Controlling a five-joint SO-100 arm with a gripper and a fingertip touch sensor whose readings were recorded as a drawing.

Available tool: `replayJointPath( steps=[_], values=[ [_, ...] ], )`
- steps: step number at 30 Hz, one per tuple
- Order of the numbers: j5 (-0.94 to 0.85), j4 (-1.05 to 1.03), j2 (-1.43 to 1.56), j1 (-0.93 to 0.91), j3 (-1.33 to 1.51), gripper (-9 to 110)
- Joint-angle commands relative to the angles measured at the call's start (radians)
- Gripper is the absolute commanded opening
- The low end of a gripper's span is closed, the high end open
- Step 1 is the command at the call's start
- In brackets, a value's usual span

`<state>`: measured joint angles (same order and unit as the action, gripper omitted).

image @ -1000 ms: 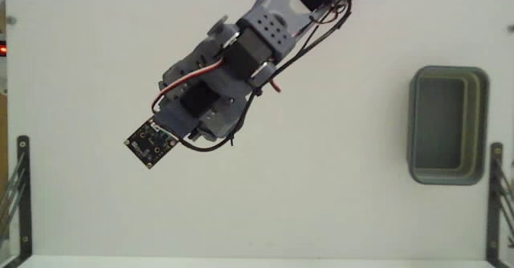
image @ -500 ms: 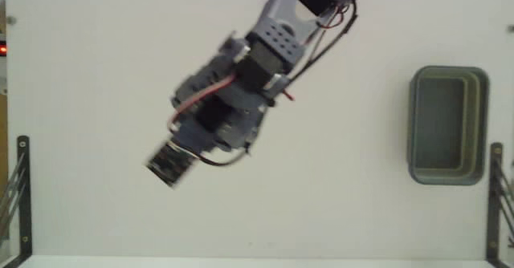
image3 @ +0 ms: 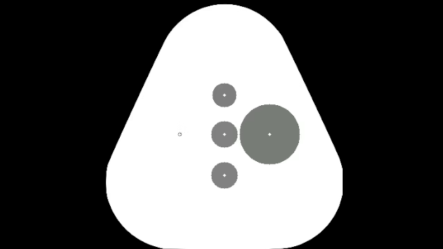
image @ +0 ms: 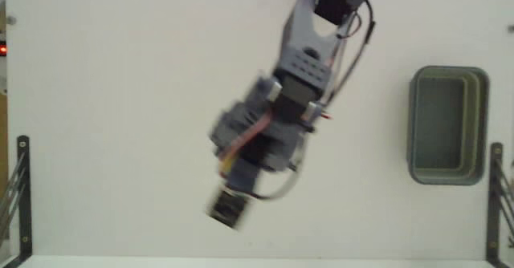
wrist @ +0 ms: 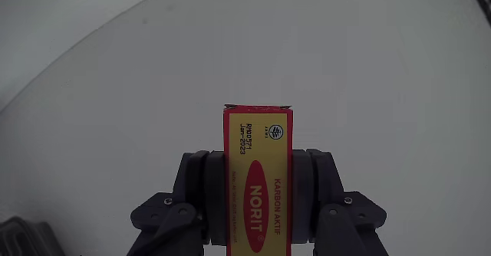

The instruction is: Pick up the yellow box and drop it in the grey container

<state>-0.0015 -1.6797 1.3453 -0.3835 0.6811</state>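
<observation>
Clamped between the end effector's (wrist: 257,210) two dark fingers (wrist: 201,195), the yellow Norit box (wrist: 258,172) sticks out ahead of them, lifted clear of the white counter (wrist: 368,72). Pickup looks done. What remains is the carry and the drop: in the fixed view the grey container (image: 447,125) sits empty, well apart from the end effector, off to its right.

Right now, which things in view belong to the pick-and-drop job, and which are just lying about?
Part of the job:
- yellow box, clamped between the gripper fingers, seen in the wrist view
- grey container, at the right in the fixed view, nothing seen in it

Just there:
- black metal brackets at the table's lower left and lower right edges
</observation>
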Motion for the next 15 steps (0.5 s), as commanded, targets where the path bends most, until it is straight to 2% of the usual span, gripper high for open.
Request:
replayJointPath(
  steps=[1,15],
  values=[
    [0.002,0.036,0.112,0.071,0.022,37],
    [0.002,0.109,0.168,0.396,0.173,37]
  ],
)
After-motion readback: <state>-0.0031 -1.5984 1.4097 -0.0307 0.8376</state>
